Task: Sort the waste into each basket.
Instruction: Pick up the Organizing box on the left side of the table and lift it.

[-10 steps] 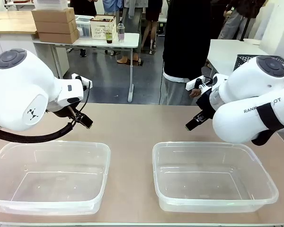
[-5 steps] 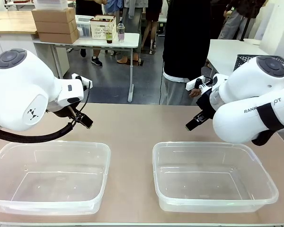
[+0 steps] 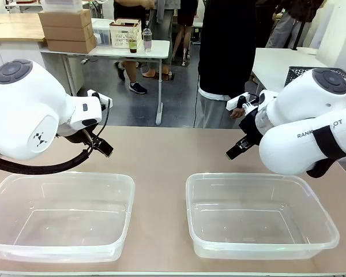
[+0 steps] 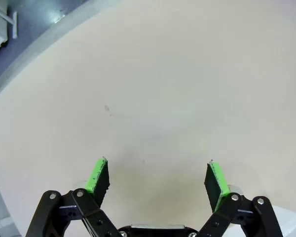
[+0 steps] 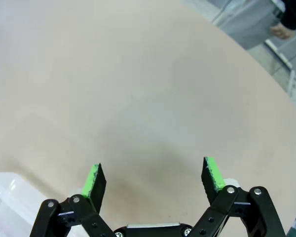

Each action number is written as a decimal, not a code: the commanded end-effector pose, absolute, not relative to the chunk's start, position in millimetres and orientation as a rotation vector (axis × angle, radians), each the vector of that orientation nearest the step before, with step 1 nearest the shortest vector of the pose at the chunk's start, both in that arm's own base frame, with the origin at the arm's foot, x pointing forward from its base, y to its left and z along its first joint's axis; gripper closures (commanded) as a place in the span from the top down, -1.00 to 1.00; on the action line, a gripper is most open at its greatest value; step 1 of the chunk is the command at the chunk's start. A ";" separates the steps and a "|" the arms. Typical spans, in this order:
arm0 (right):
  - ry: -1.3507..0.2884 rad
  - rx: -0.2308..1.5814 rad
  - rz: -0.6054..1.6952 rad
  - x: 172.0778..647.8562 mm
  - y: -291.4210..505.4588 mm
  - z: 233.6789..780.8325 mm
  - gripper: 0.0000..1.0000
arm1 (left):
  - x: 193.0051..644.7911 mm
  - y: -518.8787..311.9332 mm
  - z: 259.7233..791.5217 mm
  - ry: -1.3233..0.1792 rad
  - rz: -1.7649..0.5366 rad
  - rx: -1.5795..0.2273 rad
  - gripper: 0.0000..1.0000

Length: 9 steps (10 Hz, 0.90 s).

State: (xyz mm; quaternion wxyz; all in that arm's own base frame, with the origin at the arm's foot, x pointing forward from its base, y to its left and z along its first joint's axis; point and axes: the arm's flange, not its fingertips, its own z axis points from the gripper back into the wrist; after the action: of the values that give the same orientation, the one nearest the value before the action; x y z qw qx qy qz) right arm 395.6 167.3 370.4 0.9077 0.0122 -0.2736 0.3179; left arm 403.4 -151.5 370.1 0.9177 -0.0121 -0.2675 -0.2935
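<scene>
Looking across the table [image 3: 161, 147], I see a person [image 3: 228, 52] in a black top standing at the far edge, just behind my right arm. A dark lattice basket [image 3: 297, 74] sits on a white side table beyond that arm. Farther back, another table carries stacked cardboard boxes [image 3: 66, 29] and a bottle [image 3: 147, 39]. Bare tabletop lies between the two arms, and nothing blocks either gripper from the surface below it.

The left gripper [image 3: 102, 148] hangs above the table just past the far rim of the left tub [image 3: 63, 176]. In its wrist view the left gripper [image 4: 158, 177] has its jaws spread wide, the green pads [image 4: 97, 175] well apart, gripping nothing and touching nothing, with plain tabletop under them. The right gripper [image 3: 235, 151] hangs likewise just past the far rim of the right tub [image 3: 248, 176]. Its wrist view shows the right gripper [image 5: 153, 177] equally wide and empty, and a corner of the right tub [image 5: 2, 197] shows beside one finger.

Both clear tubs sit on my side of the table, side by side with a strip of bare tabletop between them. Each stands upright with its open top facing up. Each one's long axis runs left to right, along the table's near edge.
</scene>
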 end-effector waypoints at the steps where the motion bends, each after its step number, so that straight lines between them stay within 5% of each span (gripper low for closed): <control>1: -0.565 0.025 0.656 395.6 167.3 370.5 1.00 | 403.4 -151.5 370.1 -0.550 -0.604 -0.025 1.00; 5: -0.598 0.167 0.513 281.4 134.4 495.1 1.00 | 302.9 -122.0 502.9 -0.564 -0.759 -0.175 1.00; 7: -0.612 0.145 0.454 218.4 125.3 490.2 1.00 | 255.0 -117.3 496.7 -0.528 -0.802 -0.099 1.00; 8: -0.607 0.147 0.533 322.0 152.6 516.6 1.00 | 321.8 -149.3 515.6 -0.567 -0.755 -0.149 1.00; 9: -0.607 0.147 0.533 322.0 152.6 516.6 1.00 | 321.8 -149.3 515.6 -0.567 -0.755 -0.149 1.00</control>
State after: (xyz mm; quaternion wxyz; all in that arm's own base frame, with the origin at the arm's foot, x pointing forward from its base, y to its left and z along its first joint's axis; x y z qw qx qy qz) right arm 291.3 149.3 540.9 0.9198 0.0751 -0.2929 0.2501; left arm 297.9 -140.2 536.0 0.8863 -0.0666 -0.2660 -0.3732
